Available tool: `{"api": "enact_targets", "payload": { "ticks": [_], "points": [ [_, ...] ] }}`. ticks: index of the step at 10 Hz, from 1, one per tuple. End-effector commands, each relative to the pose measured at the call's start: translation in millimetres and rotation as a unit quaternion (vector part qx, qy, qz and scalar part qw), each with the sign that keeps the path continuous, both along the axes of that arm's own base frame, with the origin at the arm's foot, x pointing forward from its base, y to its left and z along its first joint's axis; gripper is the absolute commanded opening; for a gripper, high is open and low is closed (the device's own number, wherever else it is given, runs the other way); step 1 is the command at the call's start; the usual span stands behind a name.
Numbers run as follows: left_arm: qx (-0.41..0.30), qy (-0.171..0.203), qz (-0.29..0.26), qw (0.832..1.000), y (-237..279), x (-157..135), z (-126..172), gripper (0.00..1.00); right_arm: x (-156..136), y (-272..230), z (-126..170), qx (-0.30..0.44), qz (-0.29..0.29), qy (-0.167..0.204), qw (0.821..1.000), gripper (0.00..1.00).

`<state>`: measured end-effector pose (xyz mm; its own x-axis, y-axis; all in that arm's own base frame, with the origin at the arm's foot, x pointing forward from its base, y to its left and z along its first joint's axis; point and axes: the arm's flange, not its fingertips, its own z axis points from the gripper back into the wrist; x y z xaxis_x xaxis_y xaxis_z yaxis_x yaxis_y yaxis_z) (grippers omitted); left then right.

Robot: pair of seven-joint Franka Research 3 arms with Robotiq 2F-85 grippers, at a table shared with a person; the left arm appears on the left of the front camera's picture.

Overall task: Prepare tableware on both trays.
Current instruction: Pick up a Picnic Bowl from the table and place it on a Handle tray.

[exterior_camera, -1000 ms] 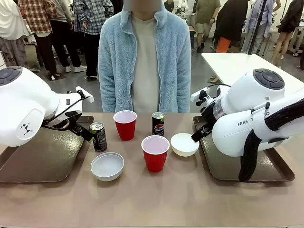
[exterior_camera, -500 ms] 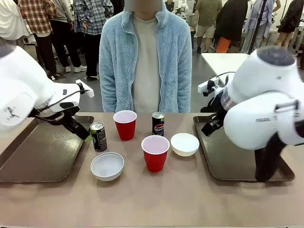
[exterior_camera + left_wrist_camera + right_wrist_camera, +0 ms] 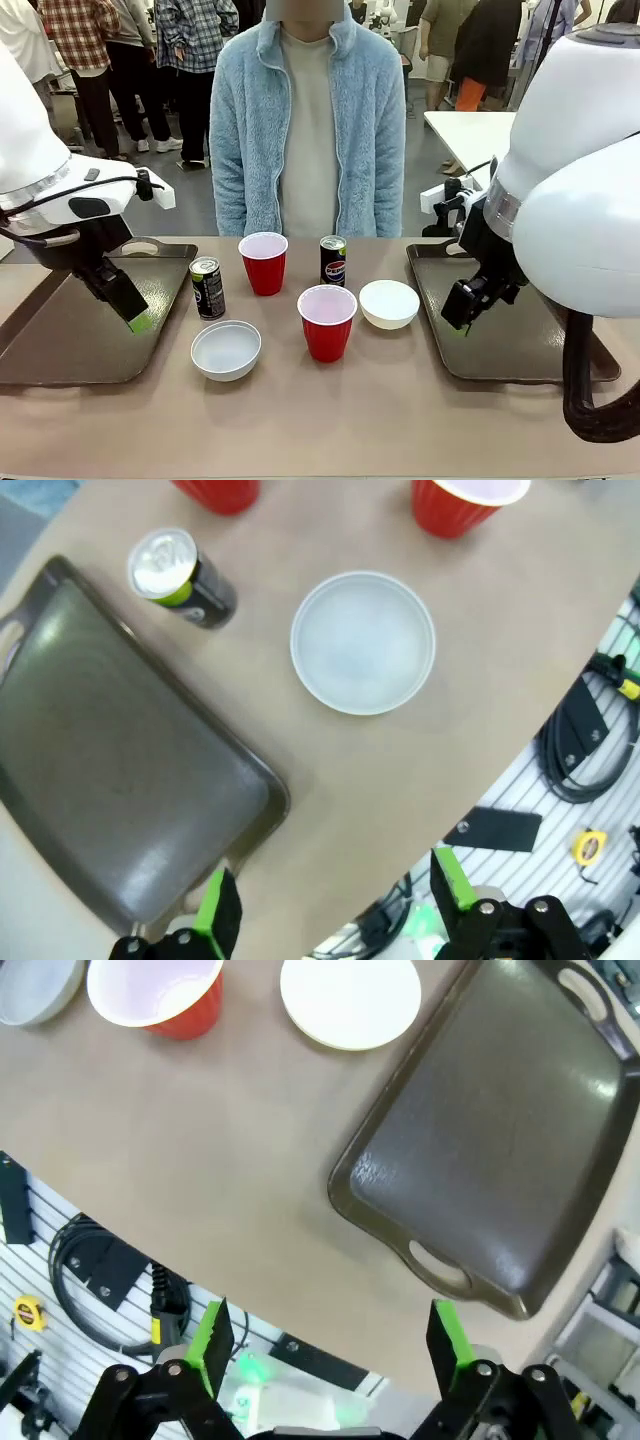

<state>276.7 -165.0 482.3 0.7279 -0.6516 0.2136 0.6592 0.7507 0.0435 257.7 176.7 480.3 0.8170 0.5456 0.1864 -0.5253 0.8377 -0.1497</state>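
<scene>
Hovering w/ jaws spread wide: L end effector [image 3: 330,875], R end effector [image 3: 328,1318] (both empty).

The left tray [image 3: 70,345] runs off the front view's left edge, and the left arm [image 3: 40,180] covers its far corner. The right arm [image 3: 590,220] hides much of the right tray [image 3: 500,350]. The left pincer [image 3: 133,315] and right pincer [image 3: 460,315] stand side-on there, so their gaps cannot be judged from that view. The print on the black-green can [image 3: 207,288] is too small to read. The left wrist view's top edge cuts the far red cup [image 3: 215,490] and the near red cup [image 3: 465,500]. The right wrist view's top edge cuts the left bowl [image 3: 35,985], the near cup and the right bowl [image 3: 350,1000].
</scene>
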Motion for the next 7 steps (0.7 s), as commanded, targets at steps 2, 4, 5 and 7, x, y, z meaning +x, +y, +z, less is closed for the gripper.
{"api": "enact_targets", "payload": {
  "ticks": [2,4,5,7],
  "points": [
    [-0.003,-0.012,-0.001,1.000,-2.3,17.2,-10.6,1.00,8.3,-0.2,-4.7,0.001,0.006,-0.001,1.000,1.00],
    [-0.104,0.020,0.020,0.994,17.6,24.2,-6.7,1.00,17.9,-24.5,-5.1,0.093,-0.022,0.007,0.995,1.00],
    [-0.162,0.037,0.051,0.985,35.6,36.1,-7.8,1.00,26.2,-53.2,-3.4,0.165,-0.063,0.029,0.984,1.00],
    [-0.251,0.053,0.092,0.962,81.1,44.7,3.7,1.00,21.5,-119.1,1.9,0.290,-0.145,0.047,0.945,1.00]
  ]
}}
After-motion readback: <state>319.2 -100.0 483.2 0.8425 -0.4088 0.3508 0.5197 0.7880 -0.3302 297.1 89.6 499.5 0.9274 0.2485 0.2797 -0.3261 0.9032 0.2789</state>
